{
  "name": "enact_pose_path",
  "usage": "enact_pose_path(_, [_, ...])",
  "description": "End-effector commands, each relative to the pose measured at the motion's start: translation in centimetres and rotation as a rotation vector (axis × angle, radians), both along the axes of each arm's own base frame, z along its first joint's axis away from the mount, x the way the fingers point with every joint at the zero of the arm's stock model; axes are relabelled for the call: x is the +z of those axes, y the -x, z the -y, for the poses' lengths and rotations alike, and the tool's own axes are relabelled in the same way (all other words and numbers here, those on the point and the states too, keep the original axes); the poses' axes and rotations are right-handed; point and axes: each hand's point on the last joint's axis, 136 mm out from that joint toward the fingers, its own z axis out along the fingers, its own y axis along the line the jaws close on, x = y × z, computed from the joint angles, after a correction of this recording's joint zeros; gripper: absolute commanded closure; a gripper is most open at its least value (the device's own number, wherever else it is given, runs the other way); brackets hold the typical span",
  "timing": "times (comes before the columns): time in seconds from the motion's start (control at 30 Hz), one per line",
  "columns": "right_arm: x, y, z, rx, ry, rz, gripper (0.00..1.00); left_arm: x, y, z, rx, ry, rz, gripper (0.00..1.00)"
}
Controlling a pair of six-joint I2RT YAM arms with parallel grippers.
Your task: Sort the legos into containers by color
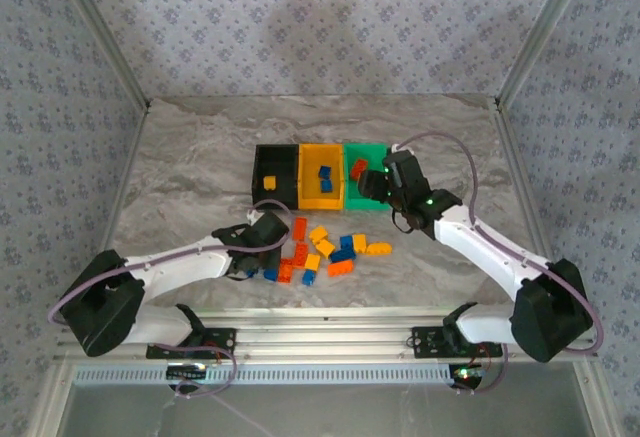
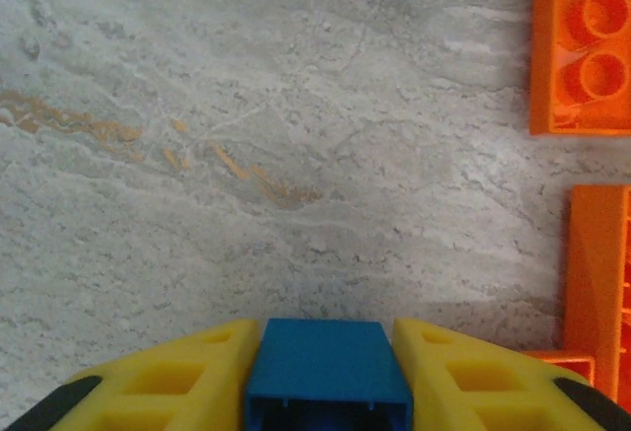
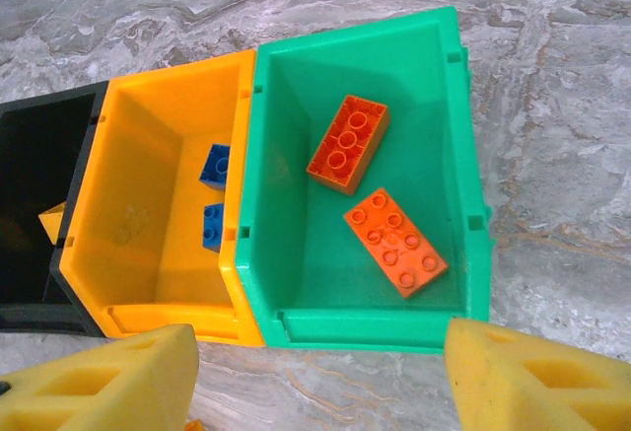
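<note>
your left gripper (image 2: 327, 377) clamps a blue lego (image 2: 325, 352) over veined grey marble (image 2: 246, 155); your right gripper (image 3: 320, 372) gapes wide, green bin (image 3: 471, 155) just ahead; floral wallpaper (image 1: 300, 17) on three sides.

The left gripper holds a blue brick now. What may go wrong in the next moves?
1. The left gripper must carry the blue brick to the yellow-orange bin, where other blue bricks lie. The right gripper hangs open over the neighbouring green bin, so the arms may collide.
2. Some red-orange bricks lie close beside that left gripper; a sideways swing might knock them.
</note>
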Motion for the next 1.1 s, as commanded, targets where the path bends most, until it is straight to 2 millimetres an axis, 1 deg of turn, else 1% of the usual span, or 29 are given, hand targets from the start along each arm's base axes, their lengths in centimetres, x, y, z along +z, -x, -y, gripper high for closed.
enact_pose_path(0.0, [0.4, 0.3, 1.3, -0.054, -0.002, 0.018, 0.31, 2.2, -0.5, 0.4, 0.003, 0.028, 0.052, 0.65])
enact_pose_path(0.07, [0.5, 0.7, 1.6, -0.064, -0.009, 0.024, 0.31, 3.4, -0.7, 0.6, 0.002, 0.049, 0.073, 0.69])
enact_pose_path(0.13, [0.3, 1.1, 2.1, -0.077, -0.012, 0.02, 0.31, 4.9, -1.2, 0.9, -0.001, 0.065, 0.1, 0.71])
enact_pose_path(0.23, [-0.3, 1.9, 2.7, -0.089, -0.017, 0.014, 0.31, 8.2, -2.5, 2.4, -0.027, 0.106, 0.165, 0.72])
enact_pose_path(0.3, [-0.9, 2.6, 3.2, -0.092, -0.013, 0.008, 0.31, 10.3, -4.1, 3.9, -0.051, 0.127, 0.213, 0.72])
enact_pose_path(0.37, [-1.5, 3.2, 3.5, -0.11, -0.035, -0.004, 0.31, 12.4, -5.9, 5.8, -0.07, 0.149, 0.253, 0.72])
enact_pose_path(0.43, [-2.1, 3.8, 3.9, -0.119, -0.036, -0.012, 0.31, 14.0, -8.1, 8.0, -0.098, 0.155, 0.29, 0.73])
enact_pose_path(0.5, [-2.4, 4.2, 4.2, -0.123, -0.029, -0.016, 0.31, 14.9, -10.4, 9.8, -0.111, 0.147, 0.322, 0.73])
enact_pose_path(0.57, [-2.7, 4.6, 4.7, -0.13, -0.017, -0.025, 0.31, 14.9, -12.6, 11.2, -0.117, 0.131, 0.327, 0.74])
enact_pose_path(0.63, [-2.9, 4.9, 5.0, -0.134, -0.012, -0.027, 0.31, 14.5, -15.1, 12.4, -0.115, 0.103, 0.327, 0.75])
enact_pose_path(0.73, [-3.1, 5.3, 5.2, -0.136, -0.018, -0.027, 0.3, 12.9, -18.2, 13.3, -0.1, 0.059, 0.298, 0.76])
enact_pose_path(0.8, [-3.1, 5.6, 5.4, -0.135, -0.022, -0.026, 0.3, 12.1, -19.8, 13.7, -0.088, 0.049, 0.28, 0.77])
enact_pose_path(0.87, [-3.0, 5.7, 5.5, -0.136, -0.027, -0.023, 0.3, 11.2, -20.9, 14.2, -0.085, 0.039, 0.259, 0.76])
enact_pose_path(0.97, [-2.9, 5.9, 5.6, -0.136, -0.028, -0.021, 0.29, 10.2, -21.9, 14.6, -0.079, 0.014, 0.236, 0.64])
enact_pose_path(1.07, [-2.7, 5.9, 5.8, -0.142, -0.034, -0.018, 0.28, 10.6, -22.3, 14.9, -0.079, 0.025, 0.238, 0.46])
